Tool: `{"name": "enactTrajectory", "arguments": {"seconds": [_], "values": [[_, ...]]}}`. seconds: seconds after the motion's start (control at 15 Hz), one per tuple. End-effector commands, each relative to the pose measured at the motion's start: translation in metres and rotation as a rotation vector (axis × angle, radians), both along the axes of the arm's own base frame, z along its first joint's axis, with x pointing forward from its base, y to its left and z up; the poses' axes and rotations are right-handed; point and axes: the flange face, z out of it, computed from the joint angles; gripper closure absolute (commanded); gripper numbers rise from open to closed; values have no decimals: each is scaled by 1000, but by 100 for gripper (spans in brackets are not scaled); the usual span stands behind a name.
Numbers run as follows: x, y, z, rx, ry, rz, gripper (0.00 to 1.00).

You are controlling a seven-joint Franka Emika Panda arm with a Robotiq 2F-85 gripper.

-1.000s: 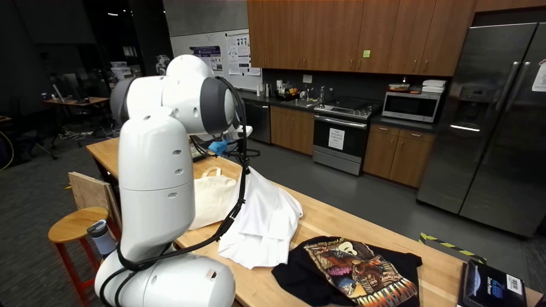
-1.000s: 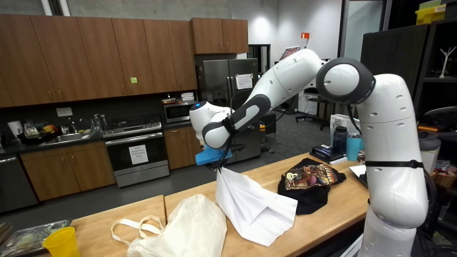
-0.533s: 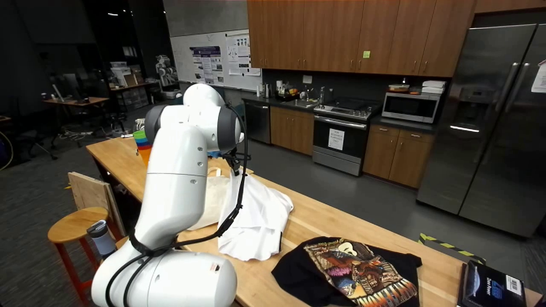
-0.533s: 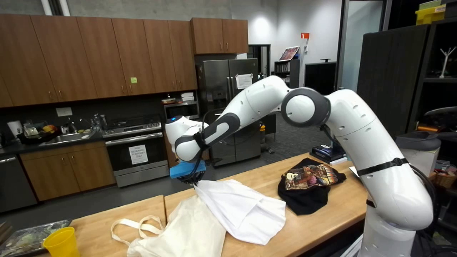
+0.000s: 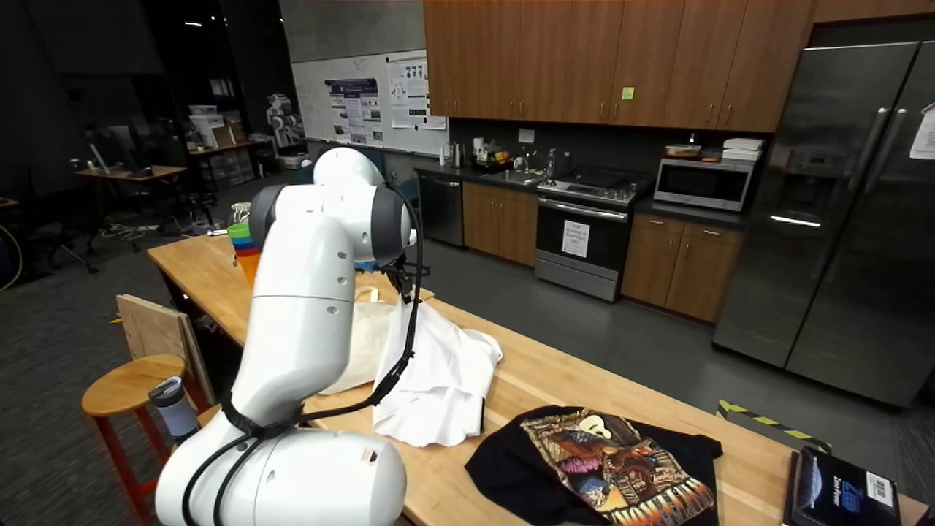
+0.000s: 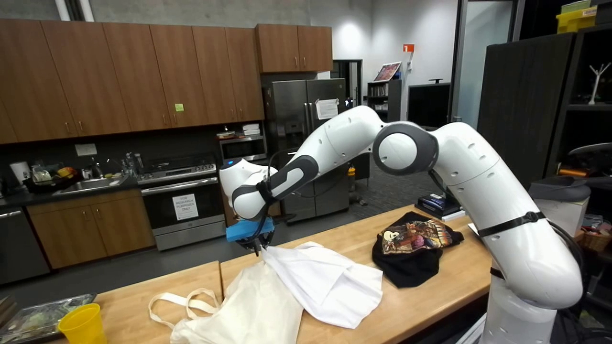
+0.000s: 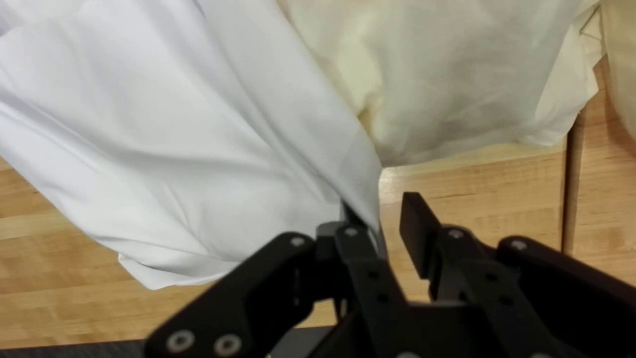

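Tool [image 7: 385, 214] over wooden table [image 6: 449, 282], cabinets [image 6: 134, 76] beyond

On the light wooden table [image 6: 440, 291], a white cloth [image 6: 330, 286] lies between a cream fabric tote bag [image 6: 253, 306], left, and a black printed shirt [image 6: 413, 239], right. A black rectangular box [image 6: 437, 204] sits by the far edge.

Wooden table [image 6: 420, 301]: white cloth [image 6: 334, 291], cream tote [image 6: 253, 306], black shirt [image 6: 413, 243].

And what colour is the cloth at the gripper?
The cloth is plain white; it shows best in the wrist view.
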Motion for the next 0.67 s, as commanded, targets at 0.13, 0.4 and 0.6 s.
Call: {"name": "enactTrajectory", "arguments": {"seconds": [0.13, 0.4, 0.6], "values": [[-7, -23, 65, 80, -204, -72, 32], [-19, -53, 135, 185, -411, -126, 5], [-38, -96, 170, 274, -511, -252, 0]]}}
